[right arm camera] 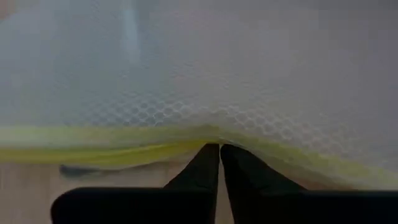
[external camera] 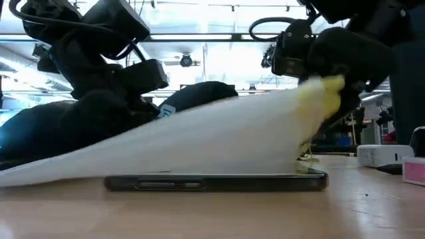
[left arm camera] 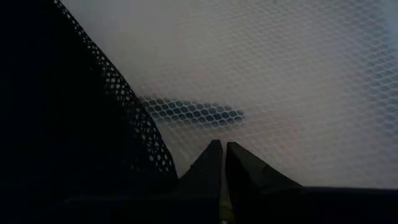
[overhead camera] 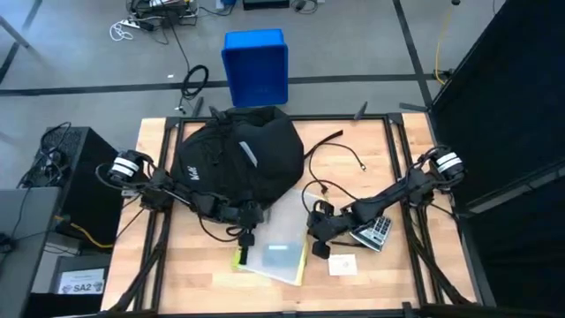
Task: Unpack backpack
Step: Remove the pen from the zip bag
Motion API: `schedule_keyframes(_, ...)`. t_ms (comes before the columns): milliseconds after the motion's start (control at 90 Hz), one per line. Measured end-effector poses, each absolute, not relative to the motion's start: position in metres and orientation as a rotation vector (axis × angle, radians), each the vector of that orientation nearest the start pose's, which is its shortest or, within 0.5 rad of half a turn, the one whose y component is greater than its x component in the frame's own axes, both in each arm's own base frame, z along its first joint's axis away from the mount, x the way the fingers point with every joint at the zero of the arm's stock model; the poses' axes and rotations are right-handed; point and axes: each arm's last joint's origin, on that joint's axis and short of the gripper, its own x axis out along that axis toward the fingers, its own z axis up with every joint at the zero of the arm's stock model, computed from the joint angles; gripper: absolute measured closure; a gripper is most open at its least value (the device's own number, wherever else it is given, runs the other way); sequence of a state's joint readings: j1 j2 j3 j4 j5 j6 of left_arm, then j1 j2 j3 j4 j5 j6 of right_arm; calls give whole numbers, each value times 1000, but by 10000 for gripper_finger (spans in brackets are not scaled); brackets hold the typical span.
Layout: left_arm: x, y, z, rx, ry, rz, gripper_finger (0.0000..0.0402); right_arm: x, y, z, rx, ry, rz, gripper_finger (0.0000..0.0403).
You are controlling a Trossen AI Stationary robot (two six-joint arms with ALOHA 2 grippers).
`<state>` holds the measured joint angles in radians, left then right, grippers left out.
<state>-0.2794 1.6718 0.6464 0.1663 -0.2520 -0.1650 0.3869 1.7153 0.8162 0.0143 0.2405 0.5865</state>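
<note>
High view: near the front edge we see our right gripper (overhead camera: pixel 311 231) and left gripper (overhead camera: pixel 244 231), fingers pinched shut on the translucent mesh pouch (overhead camera: pixel 278 252); behind, the backpack (overhead camera: pixel 234 155) lies by the surface's far edge.

Backpack (overhead camera: pixel 243 159): black fabric, with a small white label and white logo print. Mesh pouch (overhead camera: pixel 278 252): translucent white with a honeycomb pattern, yellow-green edging along its border. Desk (overhead camera: pixel 371 141): light wood grain, framed in black. Box (overhead camera: pixel 256 66) on the floor: solid blue. Calculator (overhead camera: pixel 375 231): grey with dark keys. Fingers (right arm camera: pixel 233 171) of the right gripper: black.
</note>
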Motion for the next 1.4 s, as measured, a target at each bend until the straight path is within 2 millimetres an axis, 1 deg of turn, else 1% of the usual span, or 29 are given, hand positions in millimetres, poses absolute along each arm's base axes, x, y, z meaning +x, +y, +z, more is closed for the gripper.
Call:
schedule_keyframes(367, 279, -73, 116, 62, 815, 28, 402, 306, 112, 143, 278, 759, -52, 401)
schedule_keyframes(700, 280, -73, 116, 58, 812, 19, 402, 306, 114, 143, 290, 773, 0, 381)
schedule_keyframes(856, 280, -73, 116, 59, 812, 19, 402, 309, 112, 146, 310, 742, 12, 374)
schedule_keyframes(1011, 280, -73, 116, 59, 812, 19, 402, 312, 111, 148, 328, 726, 63, 369)
schedule_keyframes(1200, 280, -73, 115, 59, 812, 19, 402, 312, 111, 149, 337, 731, 92, 371)
schedule_keyframes(1400, 280, -73, 115, 59, 812, 19, 402, 312, 113, 149, 379, 750, 164, 377)
